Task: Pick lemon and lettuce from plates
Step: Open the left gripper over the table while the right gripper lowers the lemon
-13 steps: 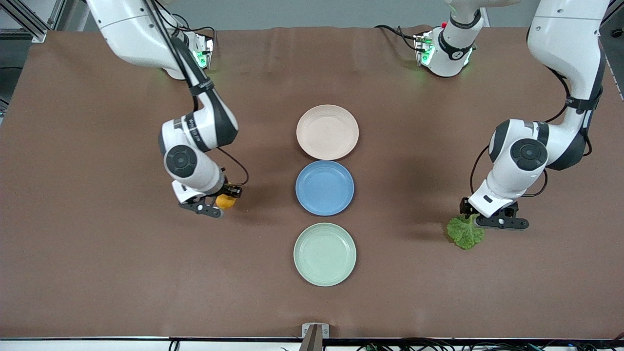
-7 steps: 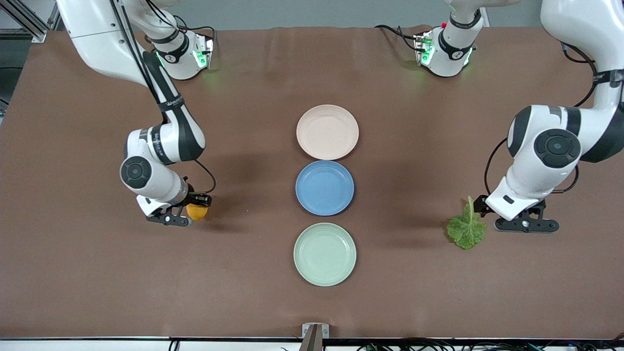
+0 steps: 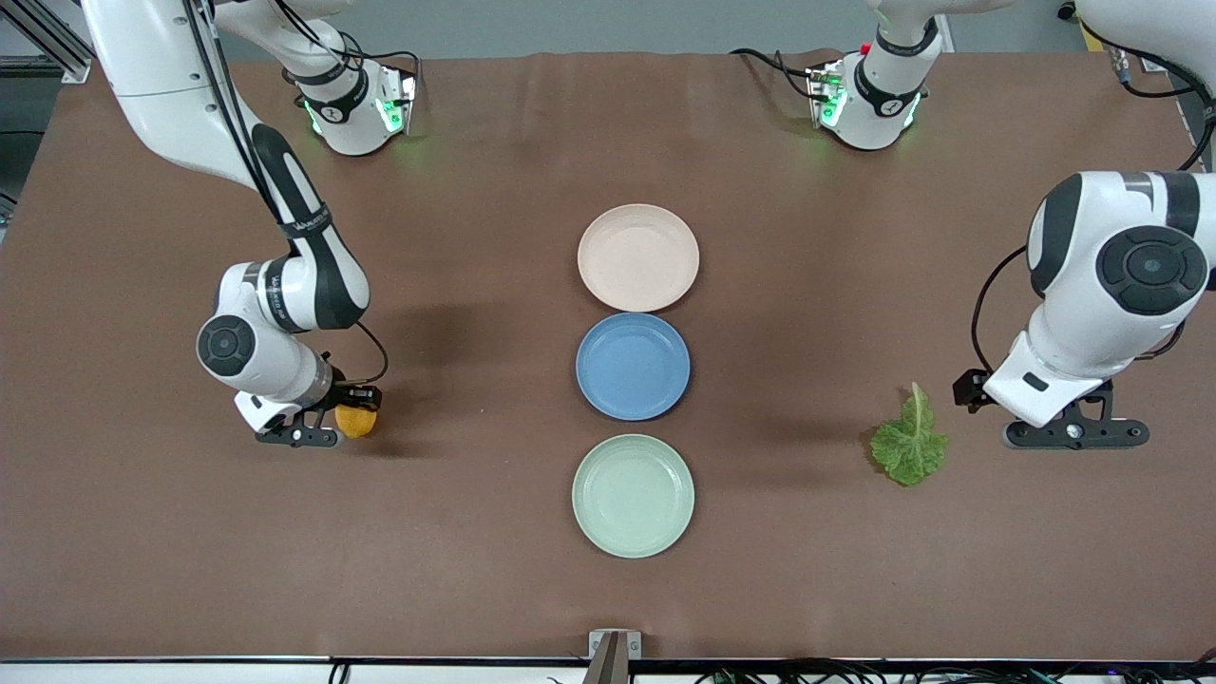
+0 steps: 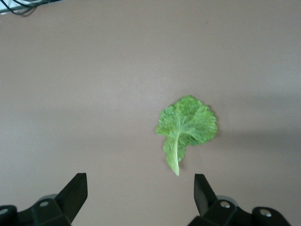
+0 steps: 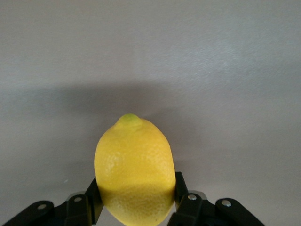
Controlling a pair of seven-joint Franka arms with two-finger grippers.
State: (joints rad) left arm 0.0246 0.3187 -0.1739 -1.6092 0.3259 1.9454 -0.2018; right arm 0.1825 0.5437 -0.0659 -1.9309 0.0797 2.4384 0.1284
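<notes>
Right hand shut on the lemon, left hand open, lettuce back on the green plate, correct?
Not quite. The lettuce lies on the bare table, toward the left arm's end, not on the green plate; the front view shows it. The right hand grips the lemon; the left hand is open.

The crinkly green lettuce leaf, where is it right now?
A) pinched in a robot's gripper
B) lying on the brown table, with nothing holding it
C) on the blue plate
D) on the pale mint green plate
B: the crinkly green lettuce leaf lies flat on the brown table, apart from the open left gripper and off every plate.
</notes>
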